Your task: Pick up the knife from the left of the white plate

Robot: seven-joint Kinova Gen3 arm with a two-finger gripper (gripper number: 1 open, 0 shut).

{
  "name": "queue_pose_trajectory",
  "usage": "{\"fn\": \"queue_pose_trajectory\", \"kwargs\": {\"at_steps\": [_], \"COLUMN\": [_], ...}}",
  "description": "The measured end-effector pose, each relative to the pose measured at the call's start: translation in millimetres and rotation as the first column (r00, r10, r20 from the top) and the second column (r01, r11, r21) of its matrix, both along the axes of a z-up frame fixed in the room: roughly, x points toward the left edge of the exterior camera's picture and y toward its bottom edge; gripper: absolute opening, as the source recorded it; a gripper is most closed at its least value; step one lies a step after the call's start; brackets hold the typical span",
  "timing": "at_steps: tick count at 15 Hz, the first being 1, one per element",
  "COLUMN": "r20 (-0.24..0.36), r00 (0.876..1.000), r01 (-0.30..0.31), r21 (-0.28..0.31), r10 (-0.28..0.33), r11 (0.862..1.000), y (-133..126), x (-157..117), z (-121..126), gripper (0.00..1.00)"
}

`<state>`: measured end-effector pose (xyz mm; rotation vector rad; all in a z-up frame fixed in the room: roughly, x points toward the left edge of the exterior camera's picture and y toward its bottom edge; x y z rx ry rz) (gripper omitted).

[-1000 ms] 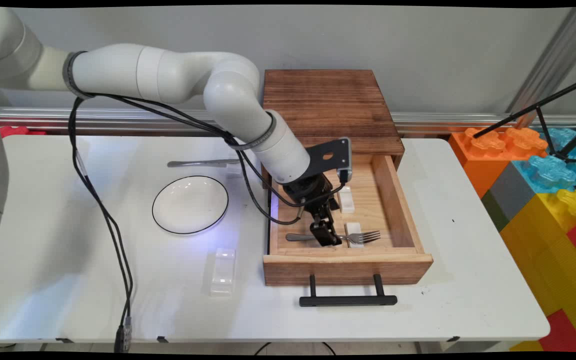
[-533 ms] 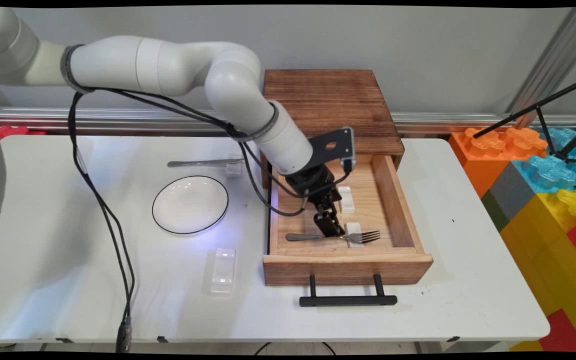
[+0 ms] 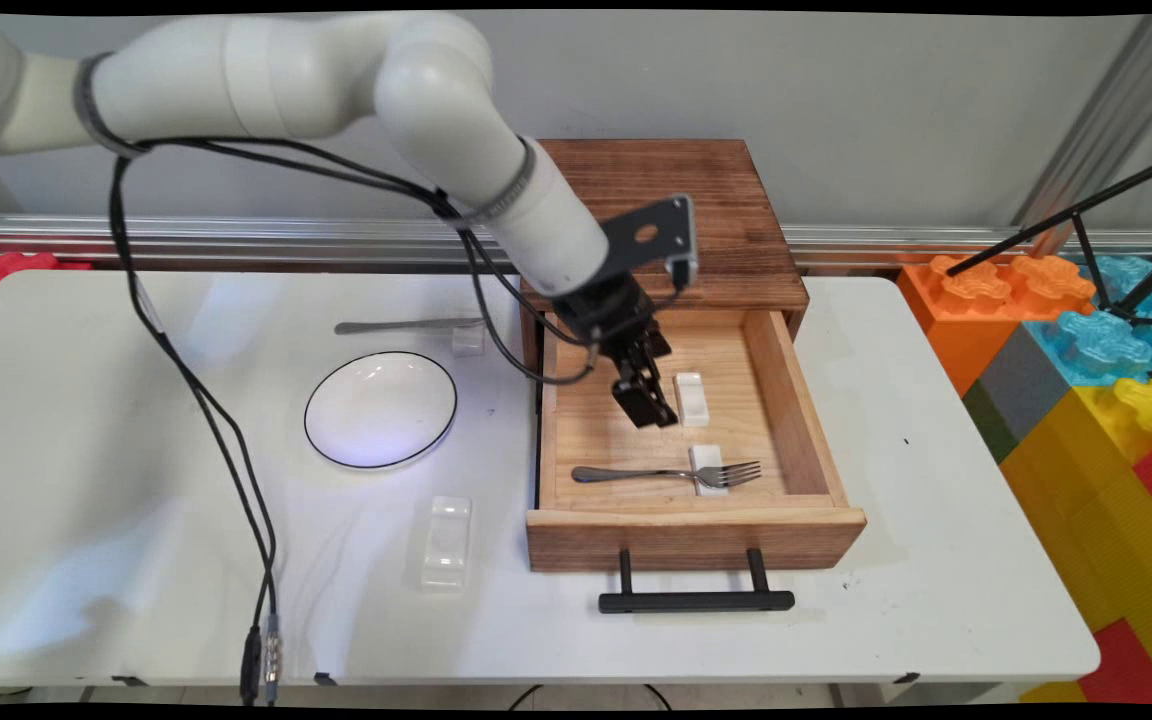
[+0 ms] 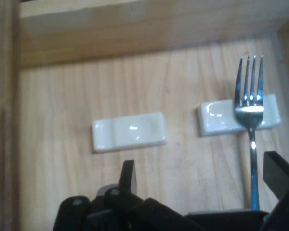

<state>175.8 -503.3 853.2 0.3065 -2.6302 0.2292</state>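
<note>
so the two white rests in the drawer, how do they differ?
The near rest carries the fork, whose neck lies across it; the far rest is bare. The far rest lies beside the gripper, while the near rest sits by the drawer front. Both are small white glossy blocks on the drawer floor.

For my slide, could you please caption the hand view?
Open gripper above a wooden drawer holding a silver fork and two white rests.
</note>
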Motion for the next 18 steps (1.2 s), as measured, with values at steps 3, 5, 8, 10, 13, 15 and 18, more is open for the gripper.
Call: {"fn": "queue_pose_trajectory", "kwargs": {"at_steps": [3,5,8,10,13,15,18], "r20": [-0.003,0.002,0.015,0.031,0.057,0.083,0.134], "r00": [1.000,0.999,0.998,0.997,0.993,0.991,0.984], "r01": [-0.022,-0.034,-0.056,-0.073,-0.096,-0.104,-0.108], "r21": [-0.021,-0.030,-0.039,-0.045,-0.059,-0.065,-0.063], "r10": [0.022,0.034,0.057,0.075,0.099,0.109,0.116], "r11": [1.000,0.999,0.998,0.996,0.994,0.993,0.992], "y": [1,2,5,6,6,5,1], "x": [24,39,68,93,131,160,204], "z": [27,40,58,70,80,81,76], "gripper": [1.00,1.00,1.00,1.00,1.00,1.00,1.00]}}
